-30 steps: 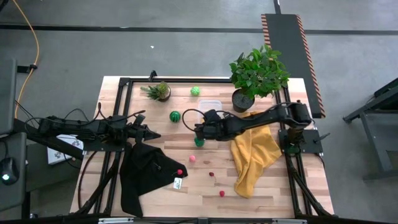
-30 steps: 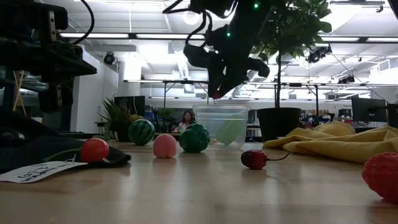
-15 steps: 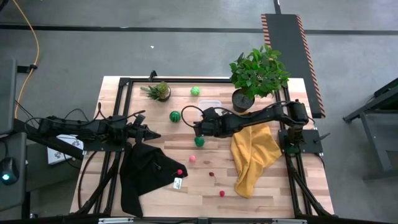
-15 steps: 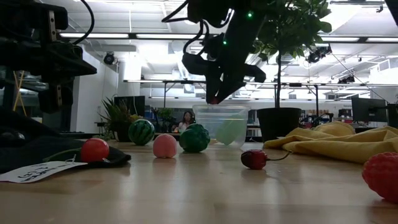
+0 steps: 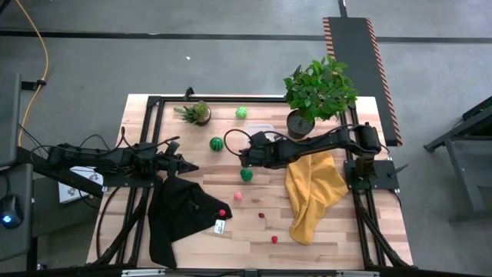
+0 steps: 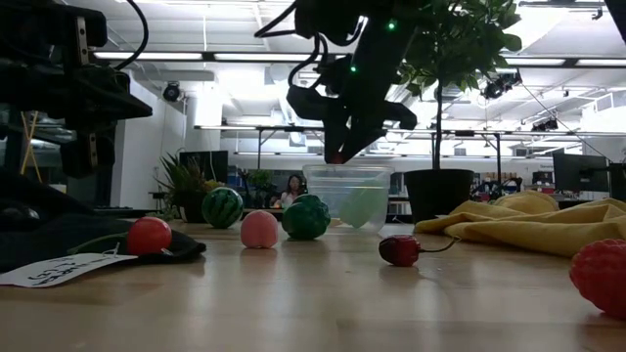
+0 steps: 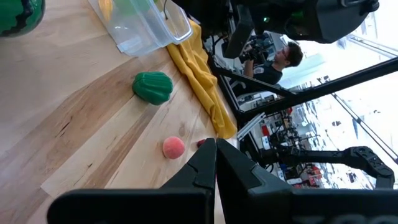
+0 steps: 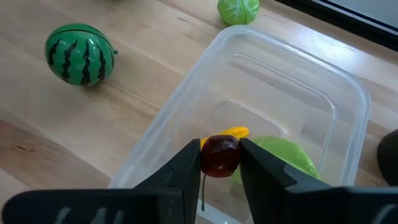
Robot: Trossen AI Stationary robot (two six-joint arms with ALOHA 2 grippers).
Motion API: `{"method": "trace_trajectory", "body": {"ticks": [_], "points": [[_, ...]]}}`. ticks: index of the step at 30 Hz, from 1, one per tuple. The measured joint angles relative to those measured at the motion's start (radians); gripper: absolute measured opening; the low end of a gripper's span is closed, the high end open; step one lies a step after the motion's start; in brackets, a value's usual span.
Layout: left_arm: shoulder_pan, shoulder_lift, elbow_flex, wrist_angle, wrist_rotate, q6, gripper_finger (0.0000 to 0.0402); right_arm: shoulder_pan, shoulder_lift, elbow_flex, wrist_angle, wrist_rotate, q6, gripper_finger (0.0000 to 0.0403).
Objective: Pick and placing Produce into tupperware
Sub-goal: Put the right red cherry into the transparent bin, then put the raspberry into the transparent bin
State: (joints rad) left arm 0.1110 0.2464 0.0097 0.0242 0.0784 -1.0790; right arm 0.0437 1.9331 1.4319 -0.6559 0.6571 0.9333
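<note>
My right gripper (image 8: 220, 163) hovers over the near rim of the clear tupperware (image 8: 350, 93), shut on a small dark-red cherry (image 8: 219, 154). Inside the tupperware lie a yellow piece (image 8: 233, 132) and a light-green piece (image 8: 281, 154). The striped melon (image 8: 81, 54) and a leafy green ball (image 8: 238, 9) rest on the wood beside it. A dark-green piece (image 5: 246, 175), a pink ball (image 5: 237, 195), another cherry (image 6: 399, 250) and red pieces (image 5: 274, 239) lie on the near part of the table. My left gripper (image 7: 215, 163) waits shut at the table's left. My right gripper pinches the cherry (image 8: 219, 154) between its two fingertips, one finger on each side of the round body. The fingers slant down from the table's right. The cherry is lifted clear above the tupperware's rim, and its thin stem (image 8: 203, 185) hangs below.
A yellow cloth (image 5: 314, 192) lies on the table's right, a black cloth (image 5: 181, 215) with a white tag on the near left. A big potted plant (image 5: 317, 92) stands by the tupperware, a small one (image 5: 197, 113) at the far left. A person shows in the room behind.
My right gripper, carrying the cherry, has barely moved, and is still over the tupperware's near rim. Its fingers have stayed shut on the cherry.
</note>
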Motion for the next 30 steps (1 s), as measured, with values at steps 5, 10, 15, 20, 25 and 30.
{"method": "trace_trajectory", "body": {"ticks": [5, 10, 15, 20, 25, 30], "points": [[0.000, 0.000, 0.000, 0.000, 0.000, 0.000, 0.0001, 0.000, 0.000, 0.000, 0.000, 0.000, 0.000, 0.0112], [0.000, 0.000, 0.000, 0.000, 0.000, 0.000, 0.0001, -0.001, 0.000, 0.000, 0.000, 0.001, 0.000, 0.0119], [0.000, 0.000, 0.000, 0.000, 0.000, 0.000, 0.0001, -0.002, 0.000, 0.000, 0.000, 0.001, 0.000, 0.0119], [0.000, 0.000, 0.000, 0.000, 0.000, 0.000, 0.0001, -0.002, -0.001, 0.000, 0.003, -0.005, 0.008, 0.0119], [0.000, 0.000, 0.000, 0.000, 0.000, 0.000, 0.0001, 0.010, -0.024, 0.000, 0.002, -0.023, 0.008, 0.0119], [0.000, 0.000, 0.000, 0.000, 0.000, 0.000, 0.0001, 0.029, -0.062, 0.000, 0.000, -0.033, 0.026, 0.0119]]}}
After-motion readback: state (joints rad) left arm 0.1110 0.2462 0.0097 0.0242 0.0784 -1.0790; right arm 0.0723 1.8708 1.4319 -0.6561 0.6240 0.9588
